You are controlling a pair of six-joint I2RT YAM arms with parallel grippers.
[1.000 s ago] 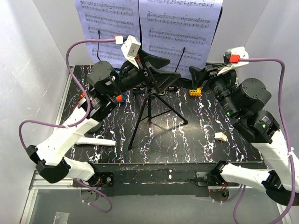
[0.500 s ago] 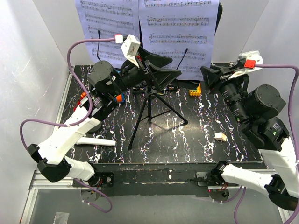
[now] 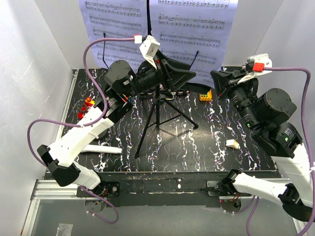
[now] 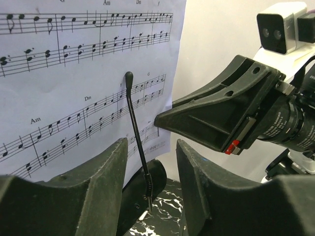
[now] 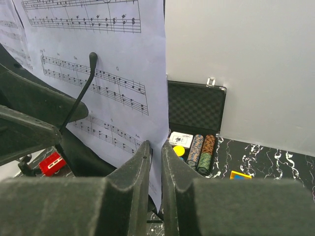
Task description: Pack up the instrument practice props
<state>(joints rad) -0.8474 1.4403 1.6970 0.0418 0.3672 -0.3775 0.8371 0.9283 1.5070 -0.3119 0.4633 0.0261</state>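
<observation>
Right wrist — right gripper (image 5: 156, 147) nearly closed, page (image 5: 123, 59) maybe nipped | left gripper (image 4: 150, 147) half-open — empty

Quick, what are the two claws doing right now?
Left gripper: open, holding nothing.
Right gripper: narrowly open around the edge of a sheet-music page.

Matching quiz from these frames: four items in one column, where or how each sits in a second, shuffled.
Items
1. sheet-music pages
2. tripod legs
3. poker chip case
4. yellow toy block

Places
A. open, against the back wall
B. held upright, high at the back
C. spread out mid-table
D. lying near the back, right of the tripod in the top view

Pairs: 1-B, 2-C, 3-A, 4-D
</observation>
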